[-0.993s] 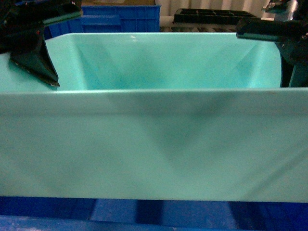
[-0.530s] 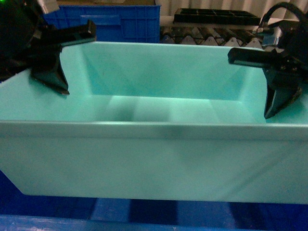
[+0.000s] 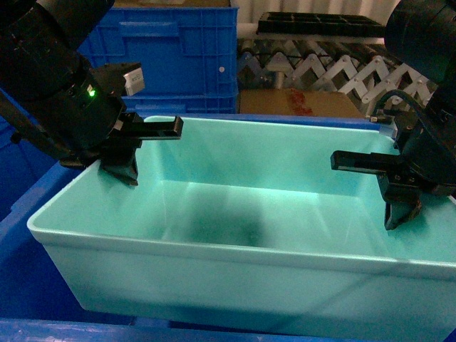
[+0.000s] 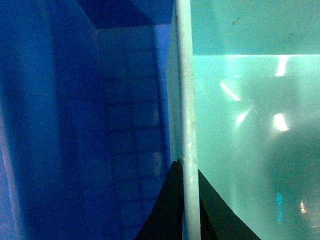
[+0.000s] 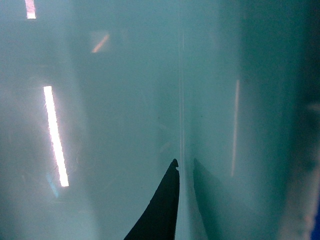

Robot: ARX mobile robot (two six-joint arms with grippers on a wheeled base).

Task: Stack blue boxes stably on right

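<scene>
One light turquoise blue box is held between both grippers, level, inside a dark blue crate. My left gripper is shut on its left wall. In the left wrist view the thin rim runs between the two black fingers of the left gripper. My right gripper is shut on the right wall. The right wrist view has one black finger against the box wall at the right gripper. The other finger is a shadow through the plastic.
Dark blue ribbed crates stand stacked behind the box. A roller conveyor with a black tray on it runs at the back right, and a brown surface lies below it. The crate's blue grid floor lies left of the box.
The box has moved down and away from the head camera with both grippers still on it. Its inside floor and the crates behind now show.
</scene>
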